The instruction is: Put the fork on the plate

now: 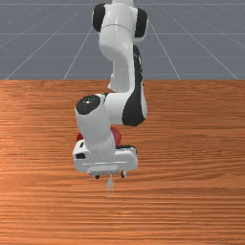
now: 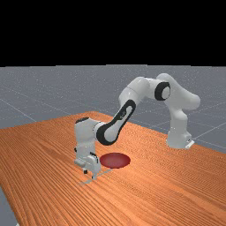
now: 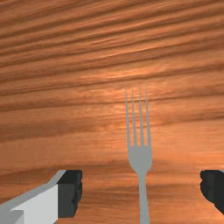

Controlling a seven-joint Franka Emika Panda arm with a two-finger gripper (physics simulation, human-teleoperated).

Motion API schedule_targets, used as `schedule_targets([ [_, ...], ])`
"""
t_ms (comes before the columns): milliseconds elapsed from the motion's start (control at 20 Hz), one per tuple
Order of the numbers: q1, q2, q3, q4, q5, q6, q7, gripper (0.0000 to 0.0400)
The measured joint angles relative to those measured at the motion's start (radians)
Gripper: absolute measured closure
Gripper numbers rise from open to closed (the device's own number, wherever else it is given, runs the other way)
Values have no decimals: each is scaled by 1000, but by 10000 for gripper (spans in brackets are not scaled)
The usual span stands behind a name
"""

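A: Start with the fork. Where?

B: Fork (image 3: 140, 158) lies on the bare wood, off the plate (image 2: 114, 160). Grey, four tines. In the front view the tines point toward the camera, away from the arm's base; the handle runs back under the hand. Far view: handle end close to the plate's rim. Touching or just short of it, cannot tell.

A: And the gripper (image 1: 110, 175)?

B: Open wide. Nothing in its hold. Low over the table, one finger (image 3: 70, 192) on either side of the fork's handle, just behind the tined head. Wood shows between handle and finger on both sides; handle about midway.

A: Plate?

B: Dark red, round, flat on the table. Front view: partly hidden behind the hand, a bit of red out on each side. Far view: whole top in sight, just to the far view's right of the hand.

A: Arm (image 2: 141, 88)?

B: White and grey with black joints. Base at the far view's right; arched high in the middle, then down to the hand, which points at the table.

A: Surroundings?

B: Table (image 1: 191, 191) orange-brown, grain streaked dark. Past its edge, grey floor (image 1: 201, 48) with thin pale lines. Black above that in the far view.
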Motion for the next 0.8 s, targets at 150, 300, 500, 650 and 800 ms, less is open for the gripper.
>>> schedule_targets([
  [150, -17, 108, -19, 147, -21, -68, 36, 22],
  [300, -4, 139, -47, 195, -55, -89, 72, 91],
  [500, 42, 166, -91, 228, -113, -92, 120, 73],
  [650, 51, 170, -92, 234, -121, -93, 111, 152],
  [800, 58, 170, -91, 235, -122, -92, 112, 209],
])
